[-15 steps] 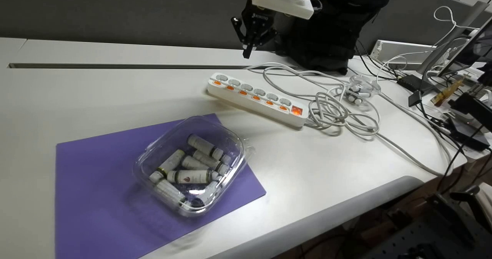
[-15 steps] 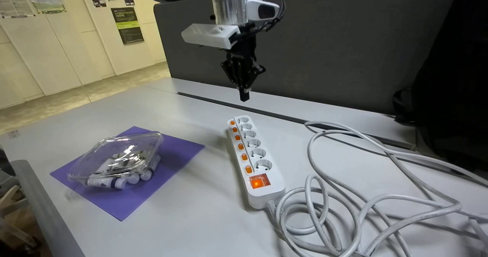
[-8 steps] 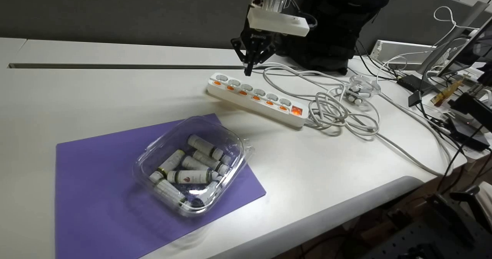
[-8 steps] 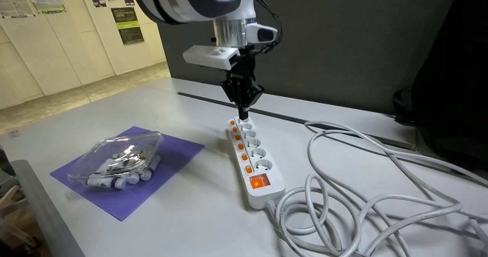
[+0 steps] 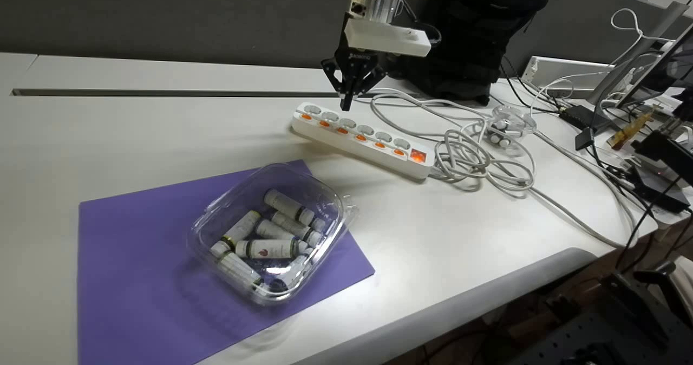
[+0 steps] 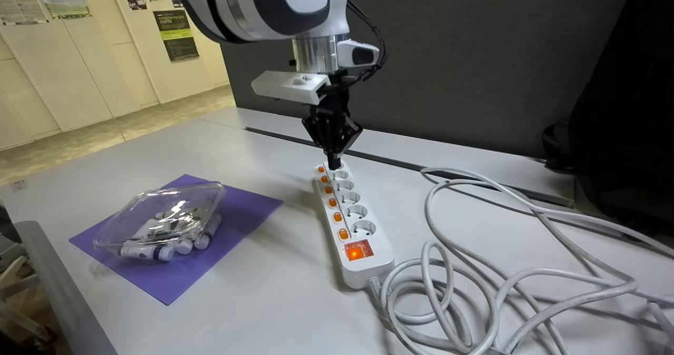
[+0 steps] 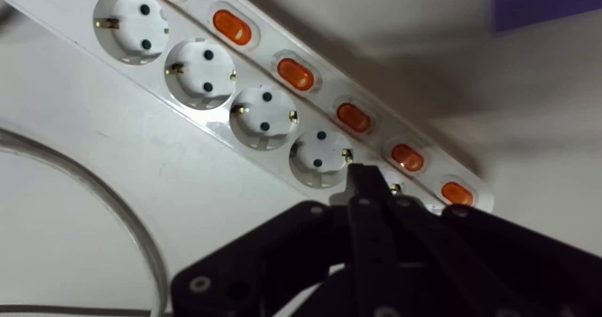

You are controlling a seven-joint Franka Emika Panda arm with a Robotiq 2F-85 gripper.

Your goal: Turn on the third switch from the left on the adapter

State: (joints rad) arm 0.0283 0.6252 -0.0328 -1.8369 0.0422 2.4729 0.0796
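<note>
Our tool [image 5: 345,106], pressed together and empty, hangs near the third switch [image 5: 342,130] from the left on the adapter [image 5: 361,147], lying on the desk [image 5: 487,224], the approach, we judge, nearly done, the push yet to come.

my claw [image 7: 369,176] sits at the bottom of the wrist view, fingers [image 7: 367,223] pinched together, tips hiding most of one socket [image 7: 396,187]. can't tell from here tbh if they touch the strip [image 7: 264,51]. that runs kinda diagonally, six orange switches [image 7: 295,74] along one edge, top one half out of shot. there's a cable [image 7: 128,220] curving over the table [image 7: 197,185] lower left, and a purple patch [image 7: 545,2] top right.
</note>
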